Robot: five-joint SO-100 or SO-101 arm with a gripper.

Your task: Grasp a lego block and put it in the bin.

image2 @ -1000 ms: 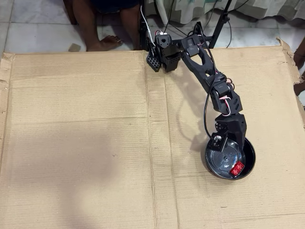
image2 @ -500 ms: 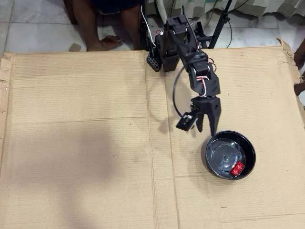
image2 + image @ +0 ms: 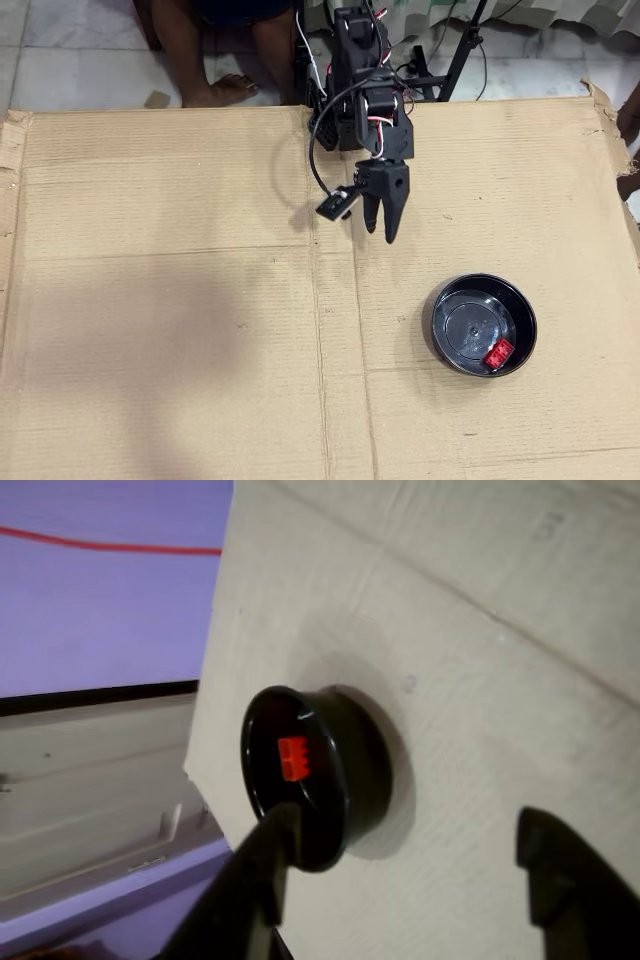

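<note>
Item: cardboard sheet, flat, covering the work area as the surface for everything below. Item: arm, mounted at the sheet's far edge in the overhead view, folded close to its base, well apart from the bowl. Item: bin, glossy black, resting alone on the cardboard to the right in the overhead view. Item: gripper, empty, fingers parted with bare gap between them in the wrist view. Item: lego block, red, lying inside the bin near its wall; by this placement the task looks complete.
</note>
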